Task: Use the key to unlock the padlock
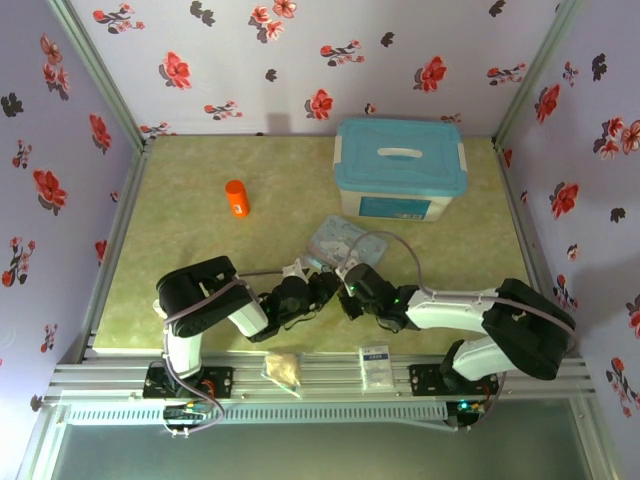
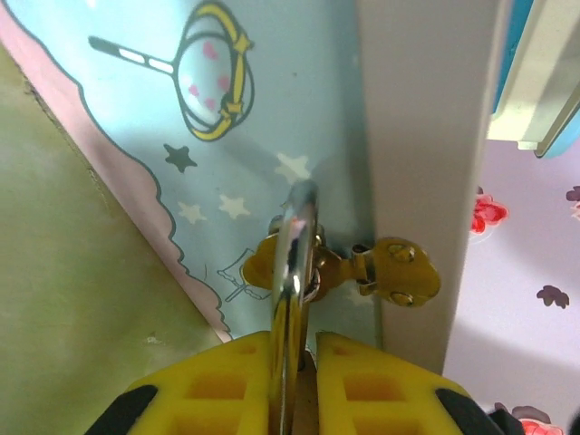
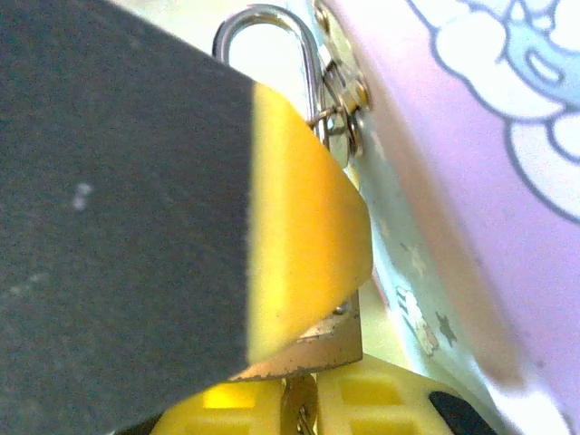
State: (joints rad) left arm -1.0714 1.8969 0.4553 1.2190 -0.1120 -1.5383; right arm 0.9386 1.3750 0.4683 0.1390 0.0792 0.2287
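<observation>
Small brass padlock (image 3: 317,340) hooked through pale blue tin (image 2: 136,118) hasp (image 2: 399,272).
Grip state: left gripper (image 2: 304,349) clamps padlock; right gripper (image 3: 304,379) fingers pinch small metal piece (image 3: 299,408) beneath it, identity unclear.

Box (image 1: 400,165) set back right, bottle (image 1: 236,198) left of it, tin (image 1: 340,240) before the box, padlock (image 3: 317,349) hung on the tin, key (image 3: 300,403) at its base.

No lettering is legible; print on the white packet (image 1: 375,365) is blurred.
</observation>
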